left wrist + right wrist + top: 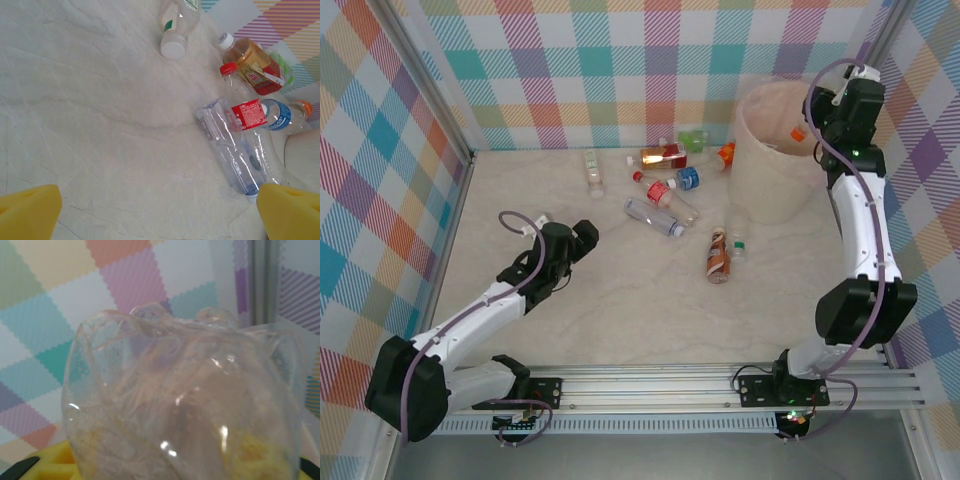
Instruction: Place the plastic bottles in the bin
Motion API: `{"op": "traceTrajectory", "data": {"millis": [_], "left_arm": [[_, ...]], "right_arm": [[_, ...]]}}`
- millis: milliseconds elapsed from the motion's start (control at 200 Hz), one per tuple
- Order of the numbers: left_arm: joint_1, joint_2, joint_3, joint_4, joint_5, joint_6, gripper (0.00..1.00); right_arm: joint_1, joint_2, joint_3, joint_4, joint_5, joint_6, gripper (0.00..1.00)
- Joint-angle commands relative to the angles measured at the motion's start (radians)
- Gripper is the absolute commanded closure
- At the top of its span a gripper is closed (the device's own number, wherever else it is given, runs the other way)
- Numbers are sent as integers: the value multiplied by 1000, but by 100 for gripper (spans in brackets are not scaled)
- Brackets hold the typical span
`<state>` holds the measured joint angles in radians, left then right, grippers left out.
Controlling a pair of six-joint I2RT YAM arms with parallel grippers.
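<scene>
From above, I am hovering my left claw [588, 236] over the bare left-middle of the desk [520, 180], fingers spread apart and gripping nothing. My right claw [804, 130] is reaching over the far right rim of the bin [752, 190], which is standing at the desk's far right corner. The plastic bottles [665, 192] are lying scattered on the desk, most just left of the bin. An orange-brown bottle [719, 256] is lying nearer me, in front of the bin.

Through my left wrist camera, my yellow fingers [30, 212] are sitting wide apart at the bottom corners, with bare desk between them. A blue-capped bottle [227, 147] is lying just ahead of the right finger, side by side with a red-labelled bottle [247, 114]. A white-capped bottle [176, 35] is lying farther off.

Through my right wrist camera, I am clamping a clear bottle [185, 405] between yellow pads [52, 462]. Its moulded base is facing the lens, against the checked wall [75, 300].
</scene>
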<state>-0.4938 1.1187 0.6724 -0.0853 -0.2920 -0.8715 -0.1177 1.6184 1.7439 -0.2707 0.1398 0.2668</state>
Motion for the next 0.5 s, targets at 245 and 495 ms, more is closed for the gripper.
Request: {"op": "traceTrajectory", "data": {"millis": [245,495], "left_arm": [[19,-38,-27,-25,-39,-17,0],[20,-24,-25,-21,-35,-17,0]], "right_arm": [[-28,152,197,-227,209,-149,51],[-28,254,348,-379,304,-141,30]]}}
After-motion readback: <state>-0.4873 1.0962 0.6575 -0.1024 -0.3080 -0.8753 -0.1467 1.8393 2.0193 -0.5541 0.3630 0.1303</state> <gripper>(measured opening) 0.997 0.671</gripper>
